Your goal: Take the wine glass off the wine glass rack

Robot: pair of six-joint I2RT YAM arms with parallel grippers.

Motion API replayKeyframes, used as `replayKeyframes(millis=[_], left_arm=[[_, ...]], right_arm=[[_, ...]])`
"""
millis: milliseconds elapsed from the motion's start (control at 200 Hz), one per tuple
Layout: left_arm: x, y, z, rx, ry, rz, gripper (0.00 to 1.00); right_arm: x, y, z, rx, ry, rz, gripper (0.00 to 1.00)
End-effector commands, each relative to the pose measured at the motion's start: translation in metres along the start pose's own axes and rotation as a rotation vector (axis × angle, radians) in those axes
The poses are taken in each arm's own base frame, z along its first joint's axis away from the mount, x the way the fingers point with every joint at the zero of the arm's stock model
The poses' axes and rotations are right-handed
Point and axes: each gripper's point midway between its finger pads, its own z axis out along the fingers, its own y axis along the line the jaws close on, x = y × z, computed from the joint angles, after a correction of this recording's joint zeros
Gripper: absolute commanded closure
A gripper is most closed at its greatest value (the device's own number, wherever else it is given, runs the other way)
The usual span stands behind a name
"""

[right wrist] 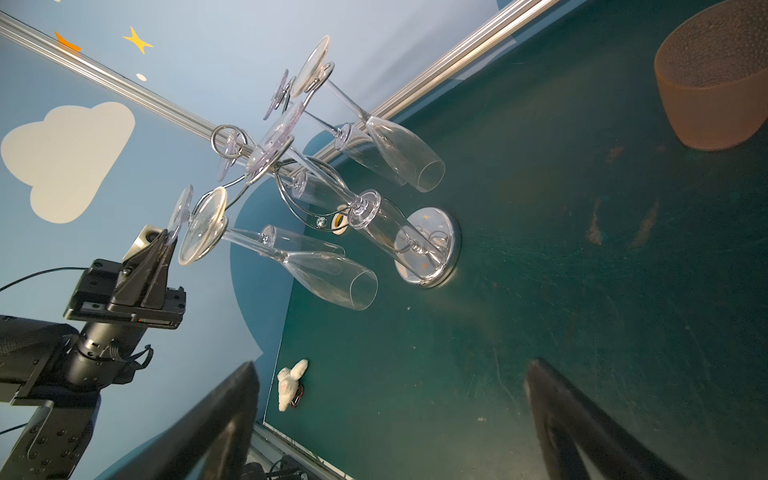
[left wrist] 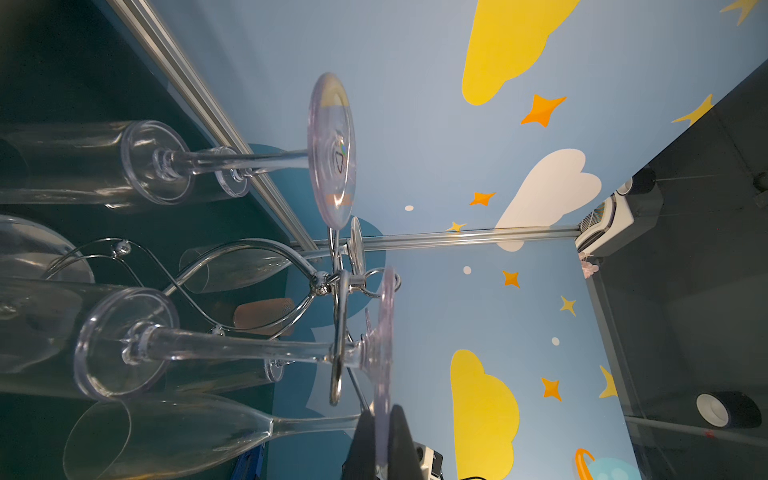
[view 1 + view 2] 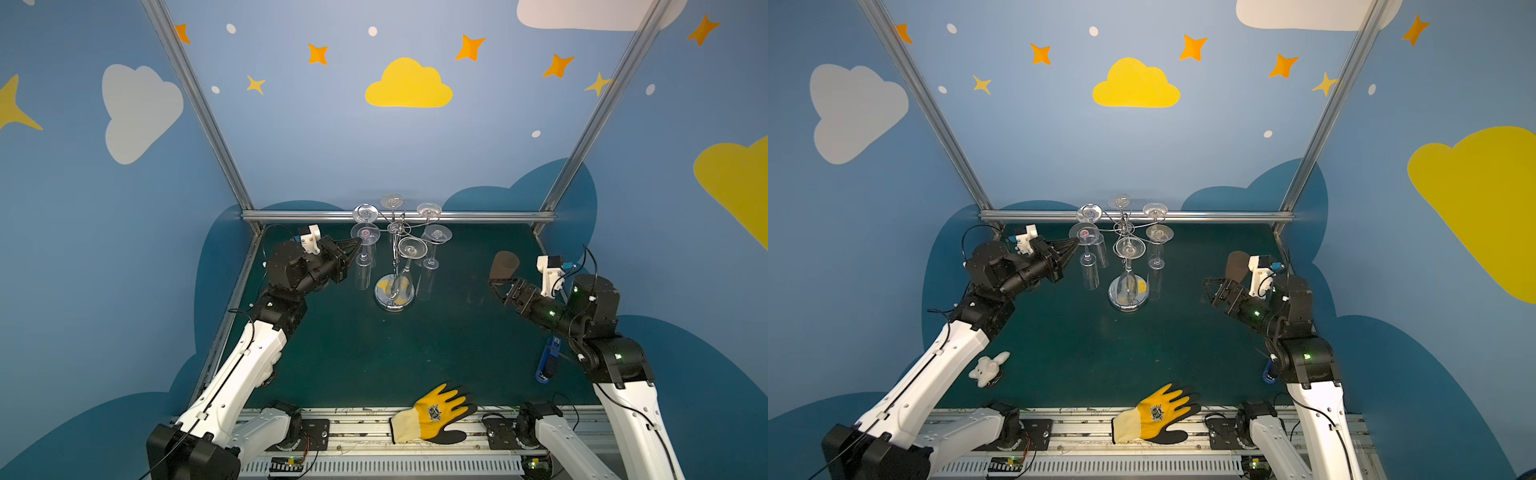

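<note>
The chrome wine glass rack point(image 3: 394, 296) point(image 3: 1128, 297) stands at the back centre, and several clear glasses hang upside down from its curled arms. My left gripper point(image 3: 356, 243) point(image 3: 1075, 242) reaches in from the left at arm height. It is shut on the edge of the round foot of the wine glass point(image 3: 365, 233) point(image 3: 1084, 232) that hangs on the near-left arm. In the left wrist view this foot point(image 2: 384, 328) sits edge-on between the fingertips point(image 2: 363, 428), its stem still inside the wire loop. My right gripper point(image 3: 498, 289) point(image 1: 390, 415) hovers open and holds nothing, well right of the rack.
A brown cup point(image 3: 505, 266) stands just behind the right gripper. A yellow and black glove point(image 3: 436, 413) lies at the front edge, a blue tool point(image 3: 547, 361) under the right arm and a white plush toy point(image 3: 988, 368) at the front left. A metal rail point(image 3: 399, 216) runs close behind the rack.
</note>
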Motion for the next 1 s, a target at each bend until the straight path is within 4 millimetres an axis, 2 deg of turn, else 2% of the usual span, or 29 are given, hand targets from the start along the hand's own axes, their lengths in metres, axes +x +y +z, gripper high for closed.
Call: replayKeyframes(millis=[0, 385, 821, 991], left_arm=[[-0.006, -0.027, -0.001, 0.058, -0.019, 0.060, 0.97], [-0.011, -0.031, 0.009, 0.058, -0.008, 0.068, 0.97], [-0.018, -0.032, -0.012, 0.044, -0.072, 0.100, 0.97], [-0.025, -0.028, -0.009, 0.037, -0.077, 0.099, 0.97]], right_arm=[[-0.004, 0.006, -0.003, -0.007, -0.006, -0.016, 0.02], [-0.008, 0.007, -0.001, -0.008, -0.009, -0.017, 0.01], [-0.004, 0.004, -0.003, 0.001, -0.014, -0.013, 0.01], [-0.005, 0.003, -0.001, 0.001, -0.011, -0.010, 0.01]])
